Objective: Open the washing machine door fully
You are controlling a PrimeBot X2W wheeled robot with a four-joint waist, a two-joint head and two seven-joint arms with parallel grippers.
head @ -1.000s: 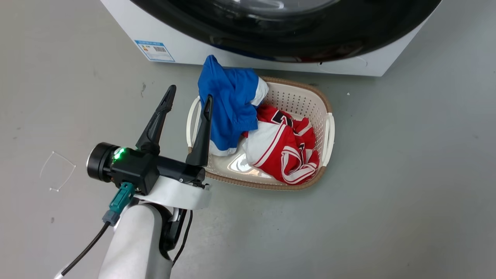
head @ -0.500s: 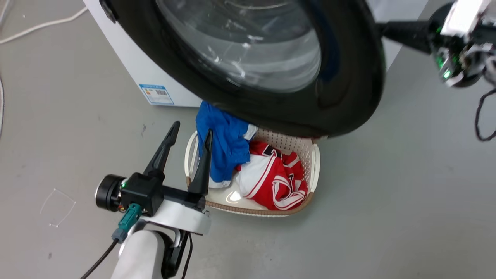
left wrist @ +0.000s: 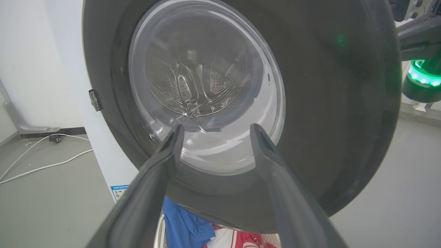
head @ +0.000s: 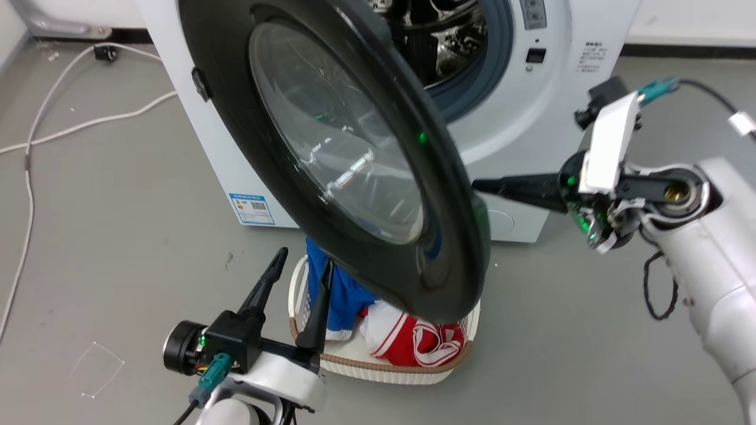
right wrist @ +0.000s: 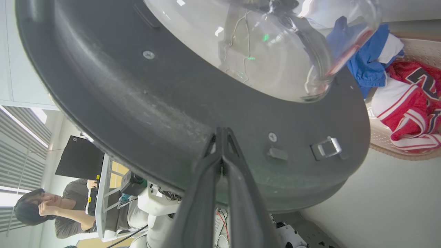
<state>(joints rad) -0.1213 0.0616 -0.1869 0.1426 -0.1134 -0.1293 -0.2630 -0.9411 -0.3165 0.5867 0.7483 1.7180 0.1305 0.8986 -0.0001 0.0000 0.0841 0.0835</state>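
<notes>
While the washing machine door (head: pixel 331 159) stands partly open, hinged at the left of the washing machine (head: pixel 531 136), the right gripper (head: pixel 477 185), fingers pressed together and empty, touches its inner face; the left gripper (head: pixel 305 260) hangs wide open, empty, near the laundry basket (head: pixel 390 373).

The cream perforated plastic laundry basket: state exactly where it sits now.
In the head view the basket sits on the grey floor before the white washing machine, beneath the partly open glossy black round door, just right of the open left gripper.
</notes>
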